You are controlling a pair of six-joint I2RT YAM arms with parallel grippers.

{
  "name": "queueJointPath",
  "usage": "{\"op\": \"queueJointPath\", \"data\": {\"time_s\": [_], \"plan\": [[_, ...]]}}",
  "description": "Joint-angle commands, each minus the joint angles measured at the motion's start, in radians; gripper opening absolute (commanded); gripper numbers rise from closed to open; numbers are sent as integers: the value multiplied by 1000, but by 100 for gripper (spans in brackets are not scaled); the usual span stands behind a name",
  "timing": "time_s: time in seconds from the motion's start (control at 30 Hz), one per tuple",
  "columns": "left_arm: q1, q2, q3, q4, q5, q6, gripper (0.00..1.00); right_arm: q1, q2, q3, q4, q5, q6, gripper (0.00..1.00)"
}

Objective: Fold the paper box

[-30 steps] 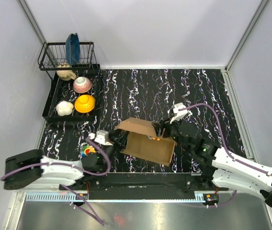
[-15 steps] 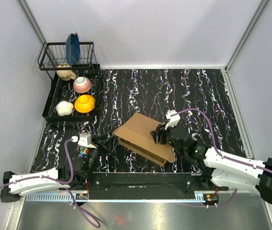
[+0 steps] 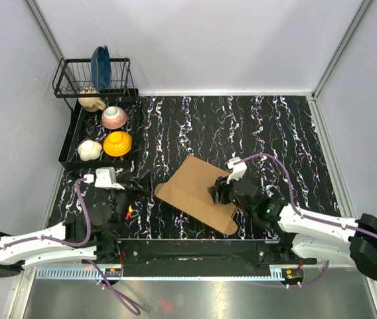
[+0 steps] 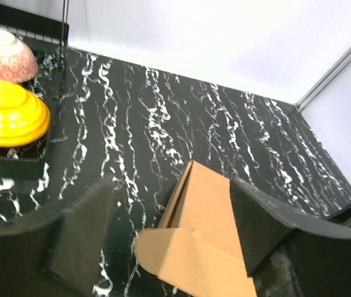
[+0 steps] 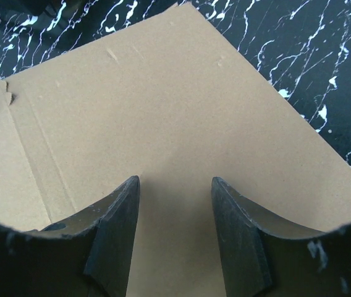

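The brown cardboard paper box [image 3: 192,189] lies on the black marbled table with its top panel folded down nearly flat. My right gripper [image 3: 219,193] is open and rests its tips on that panel near the box's right end. In the right wrist view the box [image 5: 181,105] fills the frame and the gripper [image 5: 175,185] has both fingertips [image 5: 126,192] against the cardboard. My left gripper [image 3: 137,186] is open and empty, just left of the box. In the left wrist view the box [image 4: 215,247] lies between and beyond the open gripper [image 4: 169,216].
A black tray [image 3: 69,153] at the back left holds a yellow bowl [image 3: 117,143], a pink bowl [image 3: 114,117] and a white bowl [image 3: 89,149]. A wire rack [image 3: 75,76] behind it holds a blue plate [image 3: 100,66]. A small colourful item [image 3: 129,211] lies by the left arm.
The raised box lid has come down nearly flat. My right gripper followed it down onto the panel. My left gripper has pulled back to the left, away from the box.
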Motion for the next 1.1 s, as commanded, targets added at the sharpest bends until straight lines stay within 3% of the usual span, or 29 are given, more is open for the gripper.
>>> {"op": "queueJointPath", "data": {"time_s": [0.0, 0.1, 0.23, 0.43, 0.63, 0.7, 0.87, 1.07], "plan": [[-2, 58, -11, 139, 45, 107, 84, 6, 28, -7, -23, -46, 25, 56], [9, 168, -35, 195, 218, 76, 87, 6, 48, 25, -87, -74, 39, 56], [56, 342, -41, 212, 313, -81, 87, 6, 66, 56, -172, -109, 88, 56], [162, 521, -58, 330, 500, -110, 88, 6, -36, 11, -213, -100, 161, 58], [205, 728, -35, 375, 564, -126, 86, 6, -265, 49, -345, 18, 235, 74], [205, 795, -22, 364, 578, -136, 86, 6, -311, 91, -464, 84, 285, 81], [205, 874, -31, 356, 601, -201, 84, 6, -256, 243, -757, 133, 376, 86], [205, 915, -84, 379, 590, -245, 83, 6, -196, 208, -842, 1, 554, 88]]}}
